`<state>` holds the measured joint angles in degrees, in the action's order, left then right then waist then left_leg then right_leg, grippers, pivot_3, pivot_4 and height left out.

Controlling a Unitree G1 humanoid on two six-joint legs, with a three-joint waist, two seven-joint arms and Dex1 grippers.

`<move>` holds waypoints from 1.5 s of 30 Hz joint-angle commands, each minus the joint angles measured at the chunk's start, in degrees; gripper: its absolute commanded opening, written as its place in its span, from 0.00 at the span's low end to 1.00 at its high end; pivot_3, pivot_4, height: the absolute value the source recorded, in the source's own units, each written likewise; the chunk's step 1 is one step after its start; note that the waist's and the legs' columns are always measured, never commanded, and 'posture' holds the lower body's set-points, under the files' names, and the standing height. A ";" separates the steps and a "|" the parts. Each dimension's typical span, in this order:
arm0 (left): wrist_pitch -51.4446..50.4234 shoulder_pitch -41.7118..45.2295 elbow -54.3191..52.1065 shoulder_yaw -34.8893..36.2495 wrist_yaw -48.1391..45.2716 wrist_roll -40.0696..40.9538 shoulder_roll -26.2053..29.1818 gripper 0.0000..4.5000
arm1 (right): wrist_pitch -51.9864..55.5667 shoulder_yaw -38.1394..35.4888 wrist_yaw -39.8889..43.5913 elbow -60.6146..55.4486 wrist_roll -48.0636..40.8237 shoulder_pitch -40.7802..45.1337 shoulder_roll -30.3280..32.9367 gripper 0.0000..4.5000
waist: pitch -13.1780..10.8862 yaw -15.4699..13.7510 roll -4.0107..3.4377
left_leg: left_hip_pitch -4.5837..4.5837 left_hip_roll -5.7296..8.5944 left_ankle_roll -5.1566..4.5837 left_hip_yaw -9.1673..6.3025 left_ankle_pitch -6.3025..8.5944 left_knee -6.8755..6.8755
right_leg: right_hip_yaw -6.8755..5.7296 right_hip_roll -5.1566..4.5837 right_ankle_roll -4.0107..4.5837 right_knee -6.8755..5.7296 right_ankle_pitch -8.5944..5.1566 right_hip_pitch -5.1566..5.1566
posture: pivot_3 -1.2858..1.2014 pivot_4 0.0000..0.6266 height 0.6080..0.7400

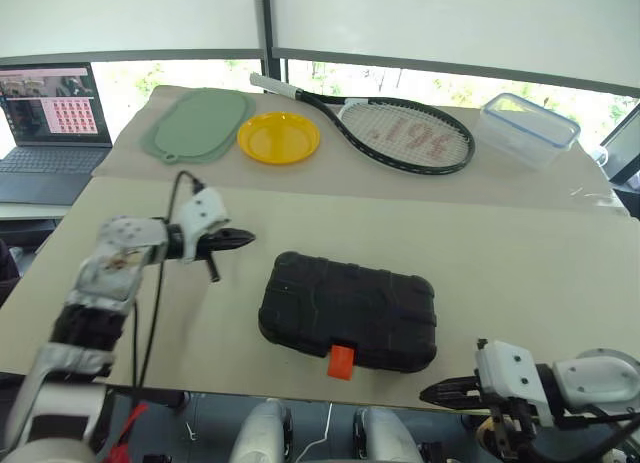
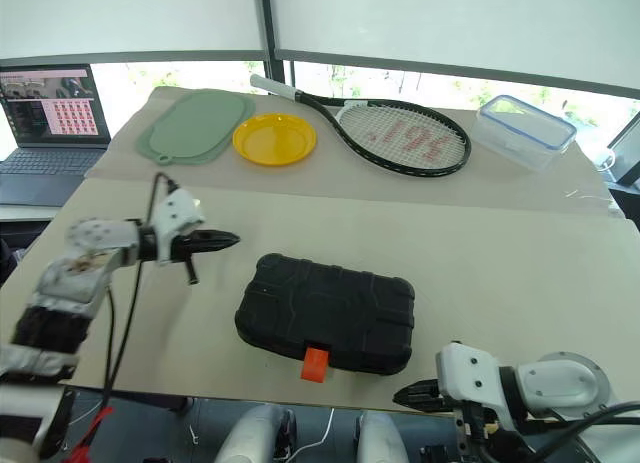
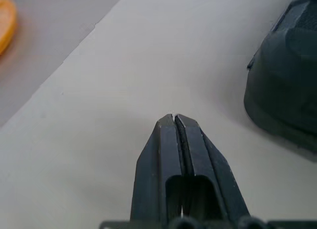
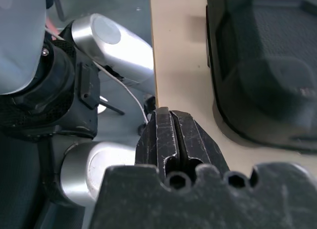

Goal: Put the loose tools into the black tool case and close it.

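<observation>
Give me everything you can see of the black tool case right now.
The black tool case is shut and lies flat on the beige table, near its front edge. It looks like moulded plastic, with a textured, ribbed lid and rounded corners. A small orange latch sits at the middle of its near side. Neither gripper touches it: the left gripper hangs off its far-left corner, the right gripper off its near-right corner.

Lab-like test room, covered table [image 1: 500, 243], laptop [image 1: 50, 123] by windows
</observation>
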<state>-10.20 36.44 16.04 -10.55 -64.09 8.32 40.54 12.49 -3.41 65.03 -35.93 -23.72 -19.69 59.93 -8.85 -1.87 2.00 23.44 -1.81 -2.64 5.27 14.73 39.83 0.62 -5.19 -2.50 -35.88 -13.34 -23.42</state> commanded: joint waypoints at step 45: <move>-2.98 4.88 -10.81 -18.72 -13.60 -4.55 -8.17 0.00 | 13.96 -4.10 -13.80 -1.35 -4.77 9.03 -14.14 0.00 | 0.08 1.27 0.01 | 0.12 0.00 0.02 -0.17 -0.03 0.17 | 0.16 0.11 -0.07 -0.21 0.00 -0.14 | 0.52 0.24 0.99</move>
<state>-12.70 42.93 3.22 -27.13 -76.99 6.97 31.09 26.51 -7.71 52.41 -35.87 -28.80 -11.63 46.25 -8.77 -0.60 2.00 23.41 -1.83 -2.62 5.10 14.70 39.96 0.78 -5.09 -2.57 -36.06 -13.34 -23.41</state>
